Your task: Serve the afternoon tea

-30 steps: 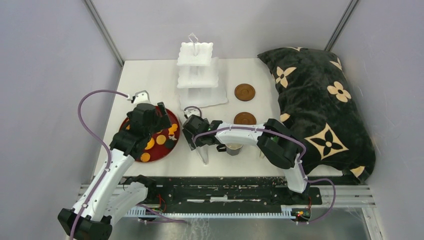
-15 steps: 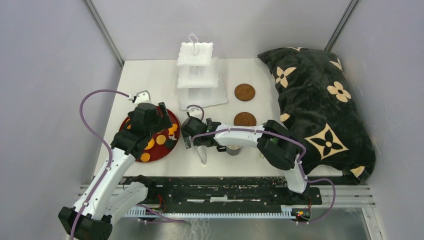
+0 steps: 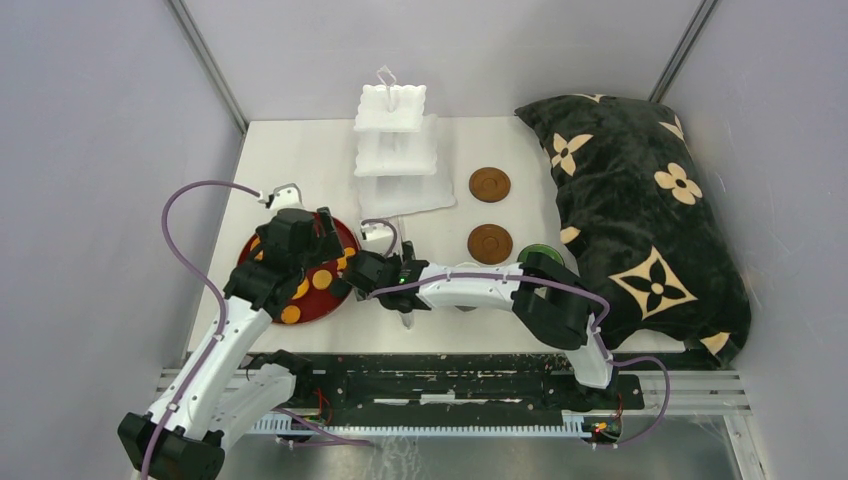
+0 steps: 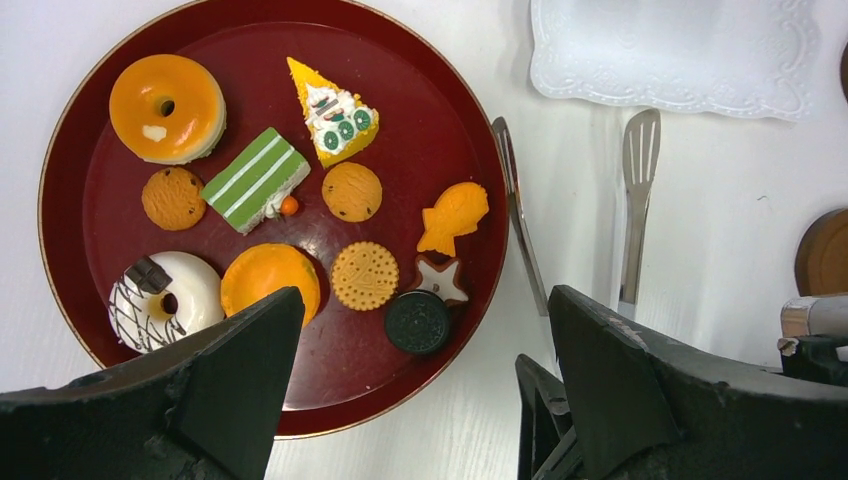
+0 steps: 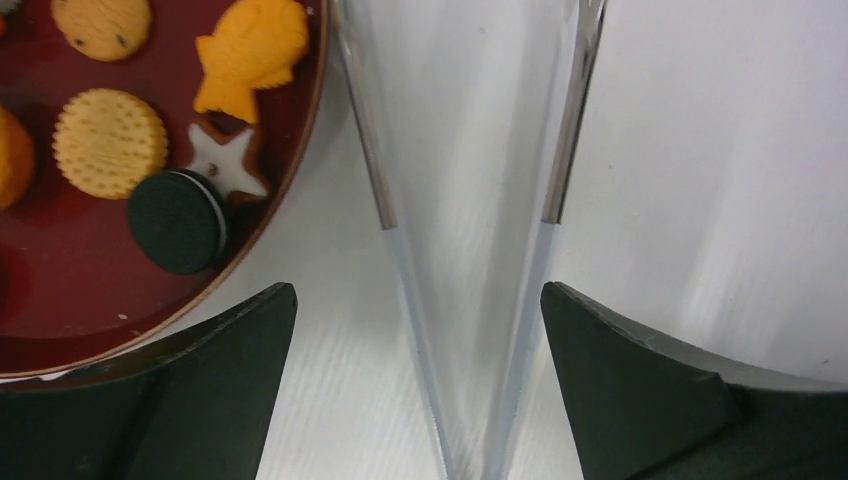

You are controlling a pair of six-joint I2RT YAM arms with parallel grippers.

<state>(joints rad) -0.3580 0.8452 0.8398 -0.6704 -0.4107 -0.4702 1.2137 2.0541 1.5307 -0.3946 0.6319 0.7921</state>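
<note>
Toy sweets [image 3: 322,280] lie on the red tray [image 3: 318,303], desk [image 3: 300,160] left, stand [image 3: 392,150] behind. Left wrist: left gripper [image 4: 422,300] gapes above them. Right wrist: right gripper [image 5: 418,300] spread astride the tongs [image 5: 372,170]; best centre both arms before squeezing

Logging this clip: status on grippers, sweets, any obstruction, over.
Left gripper open above dark red tray. Right gripper open over metal tongs. Toy sweets on tray, none gripped. Nothing blocking tongs.

Dark red tray [image 4: 430,150], metal tongs [image 4: 638,200] beside it, black flowered cushion [image 3: 640,220], white table [image 3: 300,160]
</note>
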